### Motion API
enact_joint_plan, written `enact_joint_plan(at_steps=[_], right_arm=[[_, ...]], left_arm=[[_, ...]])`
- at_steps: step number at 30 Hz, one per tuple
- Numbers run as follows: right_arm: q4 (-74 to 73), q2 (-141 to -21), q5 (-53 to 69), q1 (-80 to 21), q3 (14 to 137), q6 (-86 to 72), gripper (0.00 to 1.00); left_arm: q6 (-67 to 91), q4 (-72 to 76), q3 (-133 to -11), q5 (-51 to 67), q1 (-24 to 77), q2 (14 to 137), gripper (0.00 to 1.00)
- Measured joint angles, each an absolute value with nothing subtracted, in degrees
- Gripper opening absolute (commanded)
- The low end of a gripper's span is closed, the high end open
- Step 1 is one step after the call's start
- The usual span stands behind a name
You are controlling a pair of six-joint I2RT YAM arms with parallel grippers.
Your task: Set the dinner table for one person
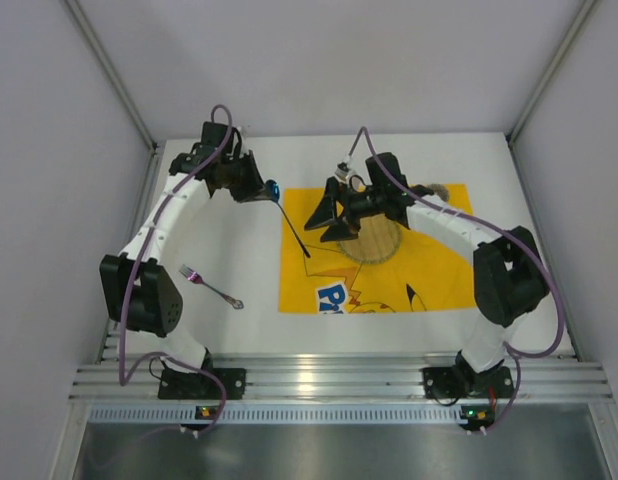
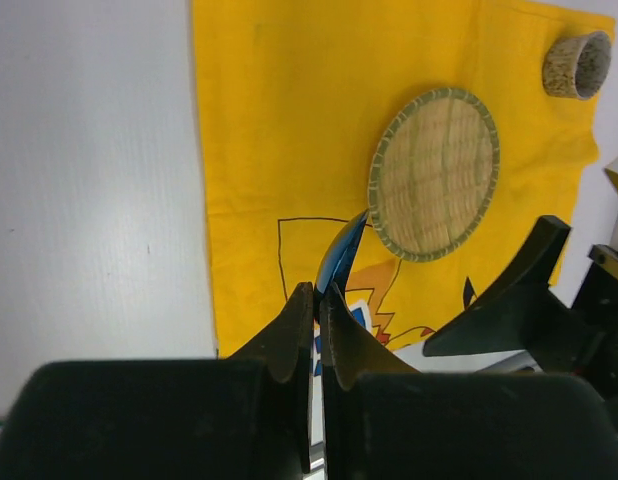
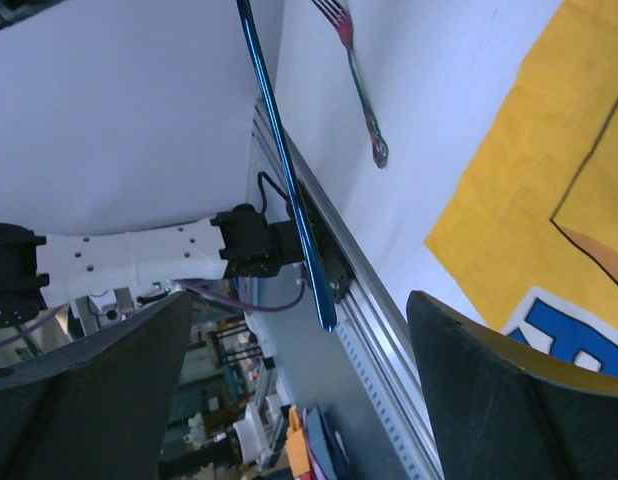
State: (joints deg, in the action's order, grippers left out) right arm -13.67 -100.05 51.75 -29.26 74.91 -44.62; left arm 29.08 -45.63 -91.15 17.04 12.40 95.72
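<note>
While left jaws pinch our blue metal utensil [image 1: 291, 221], right jaws gaping empty, the pink metal fork [image 1: 211, 286] lies unplaced.

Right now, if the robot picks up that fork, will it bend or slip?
The fork looks like shiny metal, so it is probably stiff and maybe slippery. It is thin and lies flat on the dinner table, so it is likely hard to pinch and unlikely to roll.
</note>
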Motion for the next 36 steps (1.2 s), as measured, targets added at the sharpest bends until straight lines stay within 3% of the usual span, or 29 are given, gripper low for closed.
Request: enact_joint_plan(at_steps=[4,6,11,16,17,18,21,22,23,24,26,27,28,36], right_arm=[[-9.9,-100.2,51.9,-31.4,73.5,-47.8,0.87],[-8.6,-100.6,51.9,-32.1,73.5,-48.9,0.8],[-5.3,-100.8,51.6,-33.1,72.8,-51.6,0.44],[-3.1,-100.9,51.4,-33.7,72.1,-53.1,0.21],[-2.9,-100.9,51.3,-33.7,71.9,-53.3,0.09],[-2.5,-100.9,51.3,-33.7,71.8,-53.2,0.02],[-0.4,-100.5,52.4,-33.6,71.3,-52.4,0.0],[0.1,-100.1,52.3,-33.6,70.8,-52.1,0.0],[0.3,-99.5,52.1,-33.3,70.1,-51.9,0.0],[0.2,-98.9,52.0,-33.1,69.5,-51.6,0.0],[-1.7,-97.4,50.5,-32.0,68.3,-51.3,0.0],[-3.0,-96.6,50.2,-30.6,67.5,-50.5,0.0],[-4.4,-95.7,49.2,-29.3,66.8,-50.1,0.0],[-23.5,-82.7,38.6,-10.8,58.7,-38.1,0.0]], left_arm=[[30.2,-44.9,-91.2,17.9,13.8,94.4,0.0],[30.4,-44.6,-91.2,18.3,14.4,93.9,0.0],[30.9,-43.8,-91.1,18.6,14.7,92.7,0.0],[31.5,-43.3,-91.1,18.7,14.7,91.4,0.0],[31.5,-43.2,-91.1,18.7,14.7,91.2,0.0],[31.5,-42.9,-90.9,18.7,14.7,91.0,0.0],[31.9,-41.8,-89.9,19.0,14.6,90.8,0.0],[32.2,-41.5,-89.5,19.2,14.5,90.8,0.05],[32.5,-41.5,-89.2,19.5,14.5,90.8,0.37],[32.3,-41.3,-88.9,19.8,14.6,90.7,0.5],[32.6,-41.2,-88.6,19.8,14.7,90.5,0.62],[32.4,-41.2,-88.4,19.7,14.7,90.2,0.92],[32.0,-41.1,-88.3,19.5,14.7,89.8,0.98],[30.5,-41.2,-80.8,13.8,14.5,81.9,0.98]])
